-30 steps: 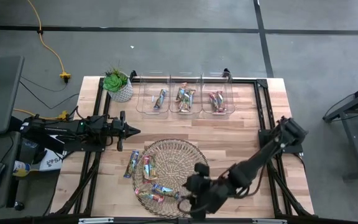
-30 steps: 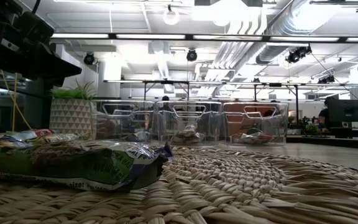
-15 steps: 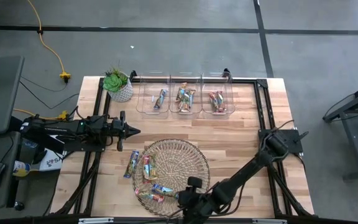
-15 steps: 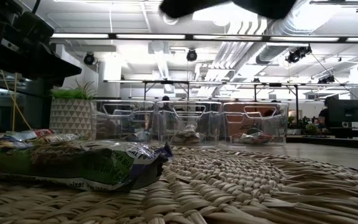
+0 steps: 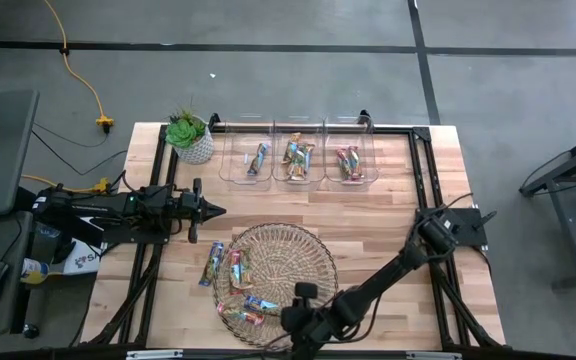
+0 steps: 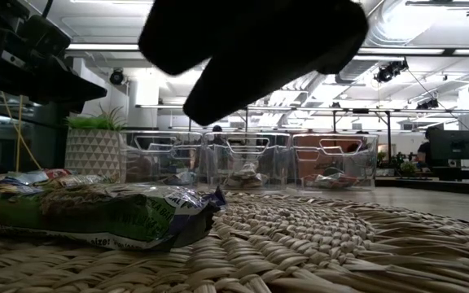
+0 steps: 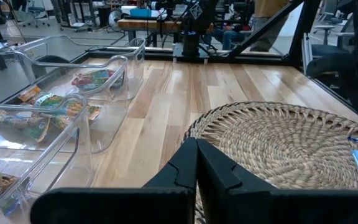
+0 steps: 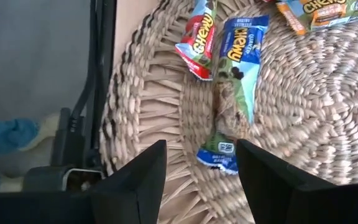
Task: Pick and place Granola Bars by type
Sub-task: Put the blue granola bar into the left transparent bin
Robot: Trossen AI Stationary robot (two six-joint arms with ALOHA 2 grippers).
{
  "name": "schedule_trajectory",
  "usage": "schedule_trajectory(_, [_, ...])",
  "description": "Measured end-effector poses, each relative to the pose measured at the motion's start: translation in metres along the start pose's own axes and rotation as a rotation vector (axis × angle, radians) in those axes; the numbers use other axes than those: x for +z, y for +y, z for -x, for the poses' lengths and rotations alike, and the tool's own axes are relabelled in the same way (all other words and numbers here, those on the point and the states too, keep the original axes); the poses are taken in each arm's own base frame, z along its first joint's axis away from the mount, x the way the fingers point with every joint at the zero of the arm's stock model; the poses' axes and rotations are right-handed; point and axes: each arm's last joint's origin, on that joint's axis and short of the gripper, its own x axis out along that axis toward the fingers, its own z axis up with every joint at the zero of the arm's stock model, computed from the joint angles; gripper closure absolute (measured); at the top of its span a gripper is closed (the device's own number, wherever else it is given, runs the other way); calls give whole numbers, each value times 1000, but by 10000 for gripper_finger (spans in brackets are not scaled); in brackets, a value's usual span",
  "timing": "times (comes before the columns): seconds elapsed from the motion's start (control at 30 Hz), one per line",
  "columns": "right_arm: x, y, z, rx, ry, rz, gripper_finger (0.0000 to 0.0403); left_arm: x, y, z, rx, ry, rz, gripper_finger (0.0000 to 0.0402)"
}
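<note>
Several granola bars lie on the round wicker mat (image 5: 288, 262): a blue one (image 8: 232, 93), a red one (image 8: 199, 37) beside it, and a green-and-orange one (image 8: 319, 12) farther off. In the low view a green bar (image 6: 96, 216) lies in the foreground. My right gripper (image 8: 201, 177) hovers open over the mat's near part (image 5: 290, 322), one finger on each side of the blue bar's near end, touching nothing. It shows as a dark shape (image 6: 251, 49) in the low view. My left gripper (image 5: 213, 210) waits shut at the table's left (image 7: 196, 168).
Three clear bins (image 5: 256, 158) (image 5: 299, 158) (image 5: 351, 160), each holding bars, stand in a row at the far edge. A potted plant (image 5: 190, 137) sits at the far left. Two more bars (image 5: 211, 262) (image 5: 236, 268) lie at the mat's left rim.
My right gripper has come down toward the mat's near part and shifted a little toward the table's left, rolling somewhat; in the low view it has dropped in from above. It stays open. The bars have not moved.
</note>
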Motion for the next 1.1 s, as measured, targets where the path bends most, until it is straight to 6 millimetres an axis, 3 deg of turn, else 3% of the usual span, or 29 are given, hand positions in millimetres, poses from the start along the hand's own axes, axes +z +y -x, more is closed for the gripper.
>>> schedule_trajectory(0.73, [23,-31,-22,106,51,-32,223,0,0,0,0,0,0,400])
schedule_trajectory(1.1, [23,-33,-23,88,38,7,137,0,0,0,0,0,0,400])
